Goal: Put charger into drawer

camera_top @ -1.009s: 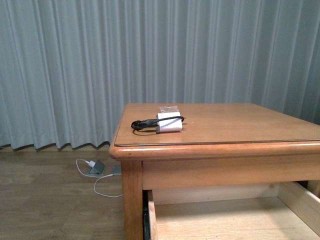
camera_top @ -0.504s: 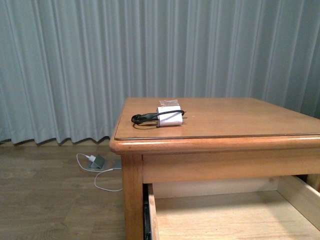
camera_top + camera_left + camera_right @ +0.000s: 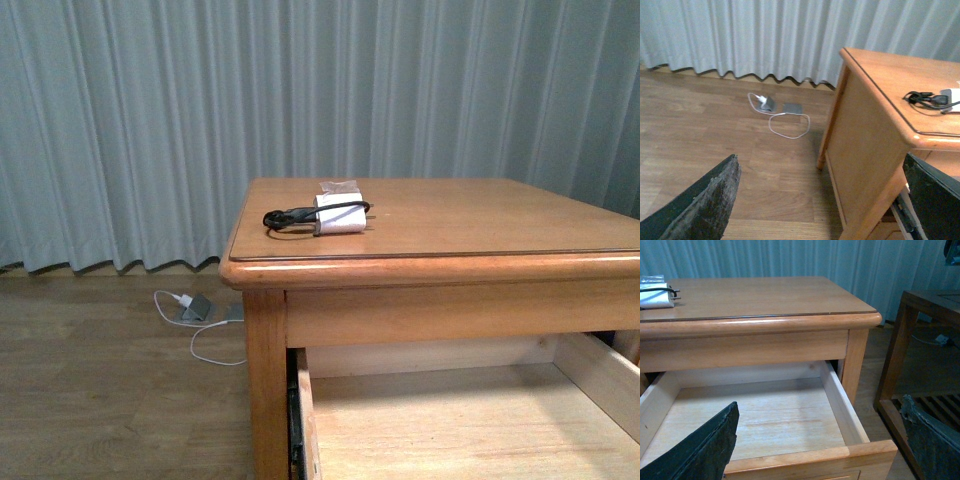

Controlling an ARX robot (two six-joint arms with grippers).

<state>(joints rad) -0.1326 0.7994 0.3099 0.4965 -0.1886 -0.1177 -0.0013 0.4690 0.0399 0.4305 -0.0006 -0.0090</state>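
L gripper (image 3: pixel 820 165) wide open, empty. Risk: a pinch on the cable only, so the plug swings and drops short. Charger (image 3: pixel 338 216) sits approx 10 o'clock on cabinet top (image 3: pixel 480 215): small white block w/ black cable looped toward 9 o'clock. Drawer (image 3: pixel 440 430) open at 5 o'clock. R gripper (image 3: pixel 820 405) spread, empty.

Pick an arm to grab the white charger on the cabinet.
Left, probably: the white plug charger with black cable lies toward the left edge of the wooden cabinet, where the open left pincer hangs.
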